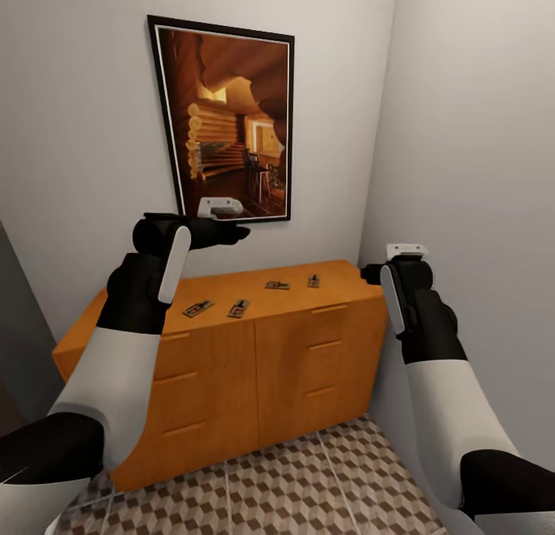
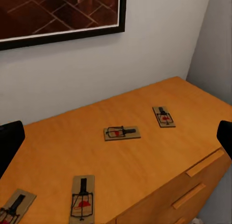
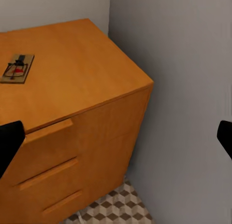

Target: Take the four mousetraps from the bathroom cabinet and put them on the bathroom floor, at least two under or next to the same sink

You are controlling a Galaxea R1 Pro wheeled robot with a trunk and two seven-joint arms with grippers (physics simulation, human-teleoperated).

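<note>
Several mousetraps lie flat on top of the orange-brown cabinet [image 1: 308,365]: two near its front left [image 1: 198,309] [image 1: 239,308] and two further right [image 1: 277,285] [image 1: 314,280]. My left gripper [image 1: 231,230] hovers open above the cabinet's left part. The left wrist view looks down on the cabinet top [image 2: 145,161] and the mousetraps [image 2: 122,133] [image 2: 164,116] [image 2: 82,200] [image 2: 12,209], framed by the open left gripper [image 2: 117,141]. My right gripper [image 1: 371,273] is open at the cabinet's right front corner. Its wrist view shows one mousetrap [image 3: 17,68]. The sink is out of view.
A framed picture [image 1: 223,119] of a log interior hangs on the grey wall above the cabinet. The right wall [image 1: 462,173] stands close beside the cabinet's right end. Cube-pattern floor tiles [image 1: 308,481] lie in front of the cabinet.
</note>
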